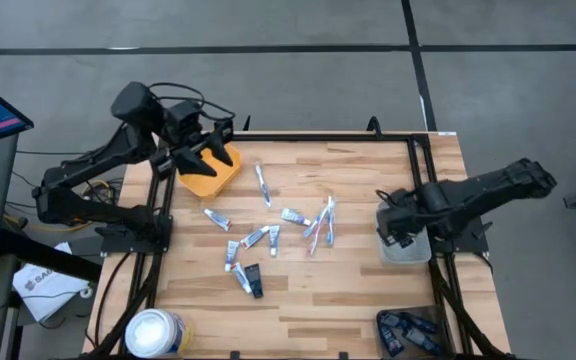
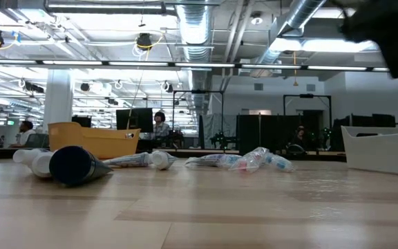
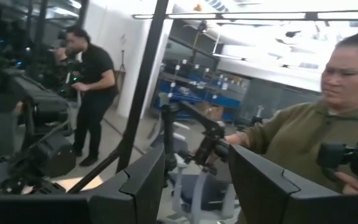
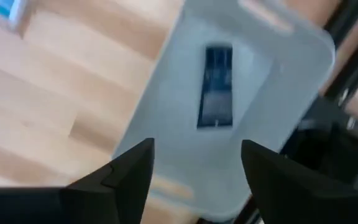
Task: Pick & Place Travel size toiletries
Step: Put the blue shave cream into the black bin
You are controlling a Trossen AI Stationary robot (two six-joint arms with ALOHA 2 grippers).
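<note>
Right gripper (image 4: 194, 171) hangs directly above the pale grey rectangular plastic bin (image 4: 291, 56) at the table's right edge, fingers spread, nothing between them. One small black flat tube (image 4: 216, 87) lies on the bin floor, apart from the fingers, so this reads as the release end of a place step.

Left gripper (image 1: 206, 147) is raised over the yellow plastic bin (image 1: 211, 178) at the table's far left corner, fingers parted and empty in its wrist view, pointed out at the room; it looks to be waiting.

Remaining travel size toiletries (image 1: 268, 236) are scattered across the middle of the wooden slat table (image 1: 348, 300): small white tubes with blue and red print, thin pale sticks (image 1: 320, 225) and another black flat tube (image 1: 254, 282) nearer the front edge. All are loose on the wood, well apart from both grippers.

Task judged early, since most items are not yet binned.

Next move likely: right arm lifts clear of the grey bin, travels toward the cluster, picks the nearest item, probably the crossed sticks. Those overlap, so isolating a single one needs a careful approach.
</note>
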